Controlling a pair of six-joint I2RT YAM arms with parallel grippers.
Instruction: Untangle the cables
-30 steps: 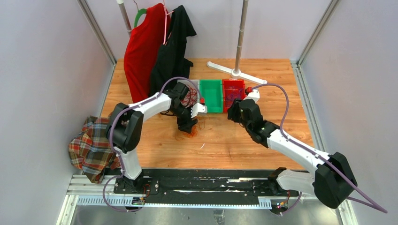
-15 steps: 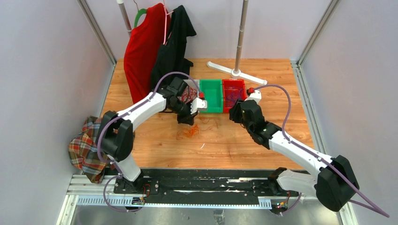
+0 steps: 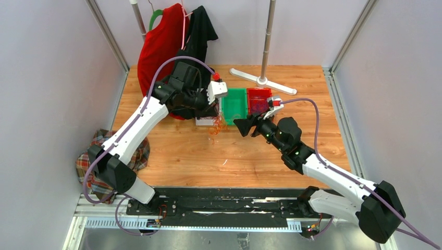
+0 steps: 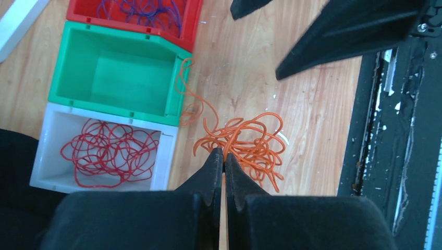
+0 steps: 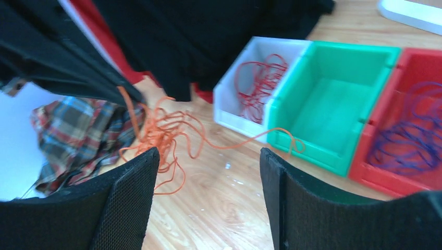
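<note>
- Looking at your left claw point(image 4: 224, 156), you see it clenched, its tips pinched on a strand of the orange cable point(image 4: 245, 143).
- That cable hangs from the tips as a loose tangle, just off the near side of the white bin point(image 4: 41, 151). You cannot tell whether its lowest loops touch the bench point(image 4: 312, 120).
- One orange strand trails from the tangle toward the near rim of the green bin point(image 4: 78, 62) and hangs in the air, clear of it.
- Your right claw point(image 5: 208, 156) is released, with its jaws wide apart and nothing between them. It points at the tangle from the right, near it but not touching.
- The red cable point(image 4: 109, 153) lies curled inside the white bin.
- The purple cable point(image 4: 146, 10) lies in the red bin point(image 4: 190, 23).
- The three bins stand touching in a row, white, green, red from left to right, toward the bench's far edge.
</note>
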